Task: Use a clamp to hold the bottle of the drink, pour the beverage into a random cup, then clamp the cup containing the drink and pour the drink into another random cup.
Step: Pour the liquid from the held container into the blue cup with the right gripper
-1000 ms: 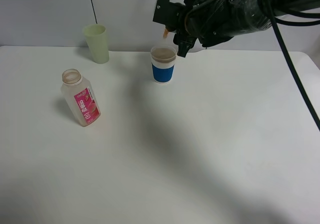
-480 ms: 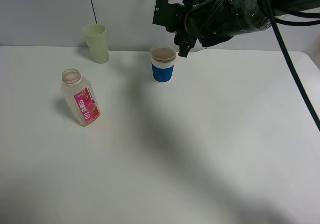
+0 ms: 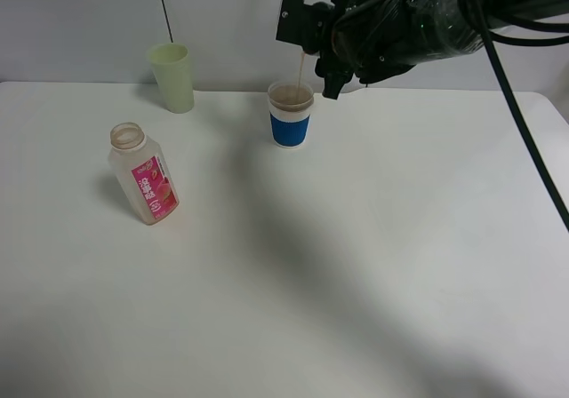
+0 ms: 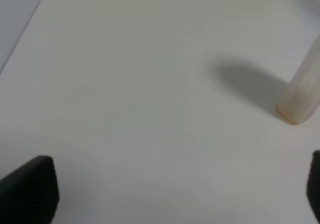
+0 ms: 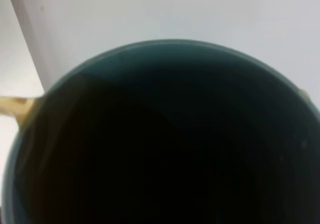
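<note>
Pouring the 2nd transfer, the right gripper (image 3: 322,44) is pinching the tilted teal cup (image 5: 160,49) and sending a thin brown stream (image 3: 300,67) into the blue-banded cup (image 3: 291,118) near the table's (image 3: 356,265) far edge. The left gripper (image 4: 170,196) is hanging spread, empty. Next is probably levelling the teal cup once drained.

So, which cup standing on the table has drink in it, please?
The white cup with the blue band: brown liquid fills its top and a thin stream falls in. The pale green tumbler shows none.
</note>
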You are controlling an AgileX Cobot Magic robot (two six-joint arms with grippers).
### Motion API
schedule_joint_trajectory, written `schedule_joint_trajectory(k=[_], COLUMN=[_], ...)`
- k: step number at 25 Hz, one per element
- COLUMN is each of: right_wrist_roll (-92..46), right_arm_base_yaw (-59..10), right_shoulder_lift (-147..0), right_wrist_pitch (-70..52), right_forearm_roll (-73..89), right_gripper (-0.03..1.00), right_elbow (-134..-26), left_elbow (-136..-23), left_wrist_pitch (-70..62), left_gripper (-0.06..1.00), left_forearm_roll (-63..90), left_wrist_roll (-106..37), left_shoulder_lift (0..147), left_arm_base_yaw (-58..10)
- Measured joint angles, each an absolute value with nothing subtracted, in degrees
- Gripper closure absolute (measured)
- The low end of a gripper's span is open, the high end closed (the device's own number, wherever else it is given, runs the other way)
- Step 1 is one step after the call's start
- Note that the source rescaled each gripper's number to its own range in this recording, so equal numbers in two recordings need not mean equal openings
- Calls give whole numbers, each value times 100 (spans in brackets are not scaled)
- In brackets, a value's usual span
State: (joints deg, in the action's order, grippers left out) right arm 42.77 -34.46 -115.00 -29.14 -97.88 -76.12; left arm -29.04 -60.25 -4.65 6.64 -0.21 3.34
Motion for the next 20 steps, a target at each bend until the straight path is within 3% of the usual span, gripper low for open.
schedule_joint_trajectory(k=[20], right_wrist_roll=[4009], right_arm_base_yaw=[-3446], right_shoulder_lift=[-11500], right_wrist_pitch=[-3033], right_forearm_roll=[-9788], right_gripper=[96], right_elbow=[-7612], left_elbow=[-2904], left_wrist_pitch=[-6025], left_gripper=[-6], left_forearm_roll=[-465], left_wrist_roll=[664], left_shoulder_lift=[-21], left_arm_base_yaw=[334])
